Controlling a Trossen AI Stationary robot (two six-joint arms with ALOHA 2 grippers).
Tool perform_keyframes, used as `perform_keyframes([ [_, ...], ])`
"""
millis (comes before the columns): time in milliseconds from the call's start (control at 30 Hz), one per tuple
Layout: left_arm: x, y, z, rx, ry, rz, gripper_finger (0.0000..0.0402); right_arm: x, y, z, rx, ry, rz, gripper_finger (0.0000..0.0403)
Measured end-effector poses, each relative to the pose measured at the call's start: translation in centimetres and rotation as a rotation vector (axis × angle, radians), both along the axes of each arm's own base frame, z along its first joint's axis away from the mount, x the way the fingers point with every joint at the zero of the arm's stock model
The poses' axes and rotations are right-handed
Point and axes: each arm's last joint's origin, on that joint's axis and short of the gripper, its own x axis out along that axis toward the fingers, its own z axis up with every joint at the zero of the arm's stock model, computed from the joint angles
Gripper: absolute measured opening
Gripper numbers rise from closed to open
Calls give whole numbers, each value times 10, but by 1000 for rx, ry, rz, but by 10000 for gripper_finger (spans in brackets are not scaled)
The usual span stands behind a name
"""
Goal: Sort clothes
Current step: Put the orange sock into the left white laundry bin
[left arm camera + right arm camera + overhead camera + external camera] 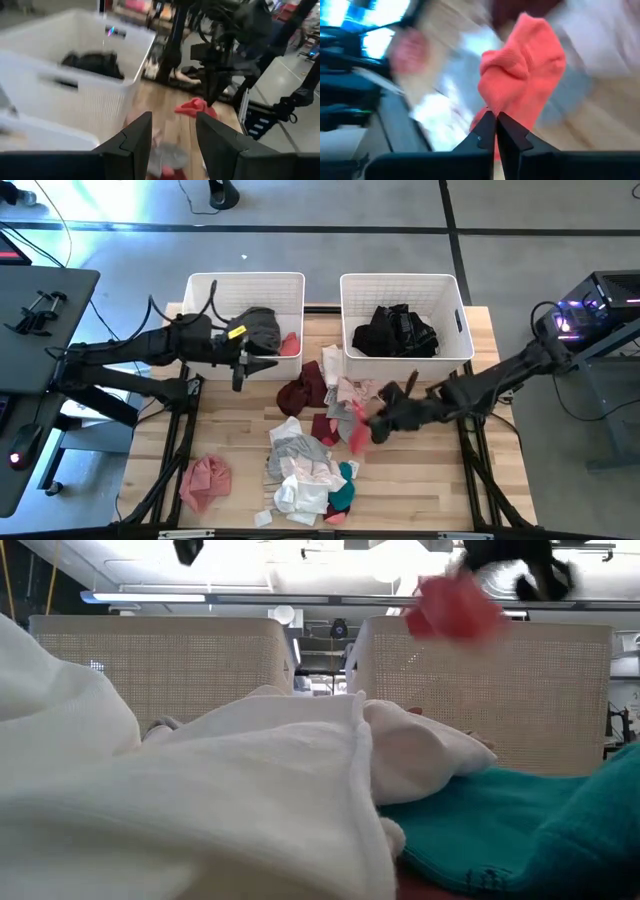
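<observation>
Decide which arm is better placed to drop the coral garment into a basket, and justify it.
Right. The right gripper is shut on the coral garment, lifted above the pile. The left gripper is open and empty by the left basket.

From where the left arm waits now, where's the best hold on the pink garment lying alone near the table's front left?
Come straight down on the pink garment and pinch its bunched middle fold. It lies crumpled and apart from the pile, so nothing crowds the left pincer.

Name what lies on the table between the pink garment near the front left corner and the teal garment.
In the high view, between the pink garment and the teal garment lies a heap of grey and white clothes.
</observation>
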Motion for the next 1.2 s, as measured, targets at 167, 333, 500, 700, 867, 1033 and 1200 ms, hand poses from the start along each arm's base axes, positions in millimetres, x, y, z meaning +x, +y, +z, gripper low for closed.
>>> perform_keyframes([
  [167,8,-6,9,96,-103,-27,140,24,-19,53,-179,-177,11,1],
  [333,25,-15,12,151,-196,-121,140,56,-38,81,-336,-257,29,1],
  [500,48,-27,9,207,-279,-245,146,89,-48,97,-428,-334,149,0],
  [700,70,-35,-6,290,-242,-290,170,113,-54,104,-438,-375,245,0],
  [867,75,-38,-12,333,-210,-277,173,119,-52,100,-423,-362,274,0],
  [1033,75,-44,-14,443,-176,-218,169,119,-49,100,-419,-364,282,0],
  [1200,74,-46,-26,486,-53,-208,168,119,-48,103,-418,-391,287,0],
])
